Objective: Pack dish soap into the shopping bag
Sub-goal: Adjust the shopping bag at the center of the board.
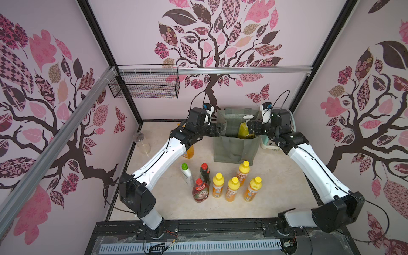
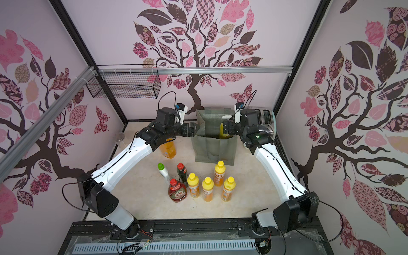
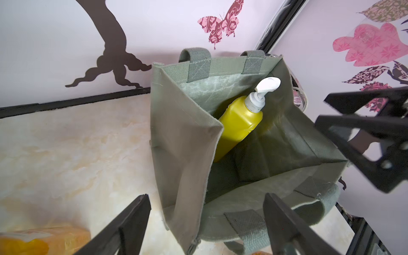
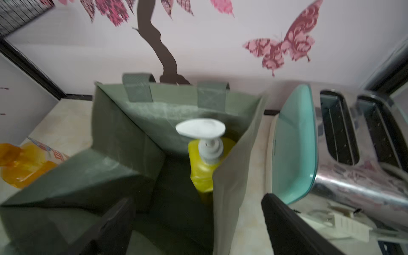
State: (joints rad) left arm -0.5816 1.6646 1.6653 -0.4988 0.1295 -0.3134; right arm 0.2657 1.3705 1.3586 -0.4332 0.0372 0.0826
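Observation:
The grey-green shopping bag (image 1: 235, 148) (image 2: 212, 152) stands open at the back of the table. A yellow pump bottle of dish soap (image 3: 239, 123) (image 4: 204, 170) leans inside it. My left gripper (image 3: 206, 196) (image 1: 220, 130) is open, its jaws close to the bag's left wall. My right gripper (image 4: 195, 199) (image 1: 250, 128) is open above the bag's right side. An orange pump bottle (image 2: 169, 149) stands under my left arm. In front of the bag stand several small orange yellow-capped bottles (image 1: 233, 189), a red Fairy bottle (image 1: 200, 191), a dark red-capped bottle (image 1: 204, 172) and a white green-capped bottle (image 1: 186, 174).
A chrome and teal toaster (image 4: 353, 141) (image 2: 268, 119) sits right of the bag, close to my right gripper. A clear glass jar (image 1: 143, 143) stands at the table's left edge. A black wire basket (image 1: 145, 85) hangs on the back rail.

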